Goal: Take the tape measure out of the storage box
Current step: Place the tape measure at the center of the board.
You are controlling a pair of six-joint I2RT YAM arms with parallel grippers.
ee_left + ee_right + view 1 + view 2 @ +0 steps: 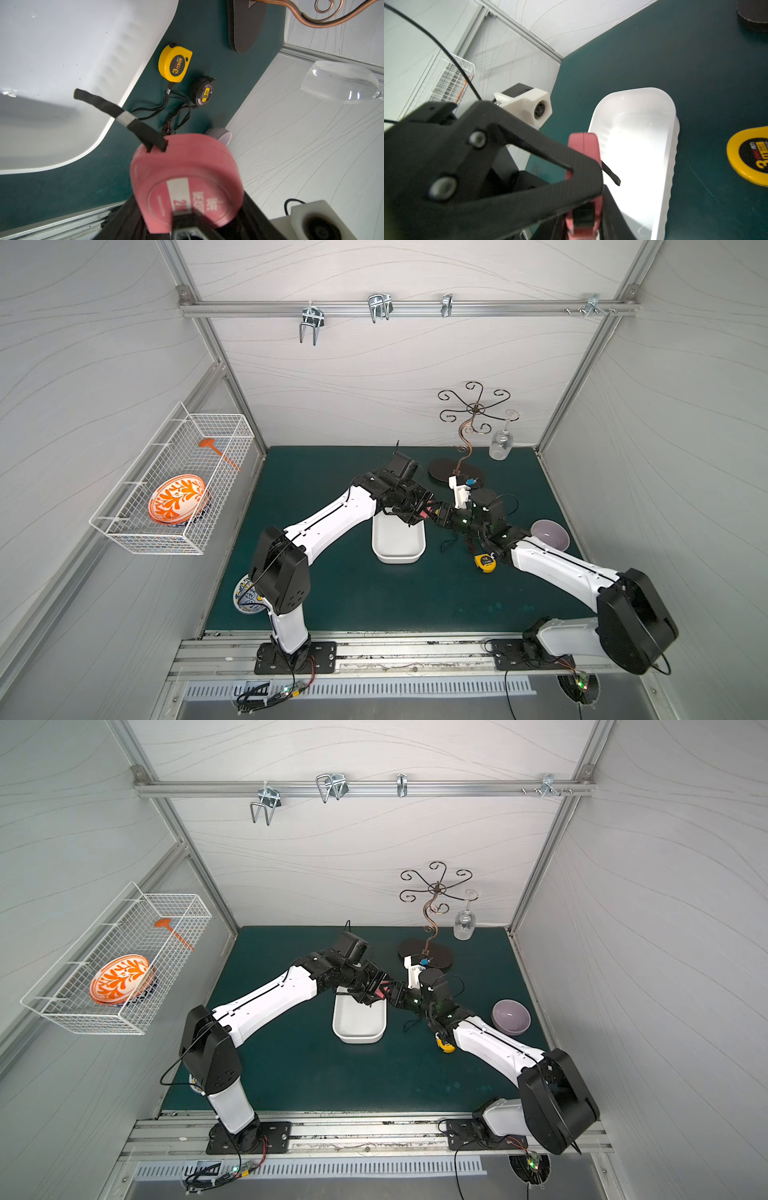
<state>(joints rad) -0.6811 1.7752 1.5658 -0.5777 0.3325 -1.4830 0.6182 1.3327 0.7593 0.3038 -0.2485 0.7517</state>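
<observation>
Left pincer (pixel 420 512) and right pincer (pixel 435 516) both pinching pink tape measure (pixel 187 176), near storage box (pixel 397 547)

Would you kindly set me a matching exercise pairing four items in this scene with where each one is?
Items: 1 pink tape measure; 2 yellow tape measure; 3 orange plate; 4 wine glass.
Places: A in the wire basket; B upside down by the scrolled rack; C lying on the green mat; D gripped by the left end effector and right end effector.
Pairs: 1-D; 2-C; 3-A; 4-B.
</observation>
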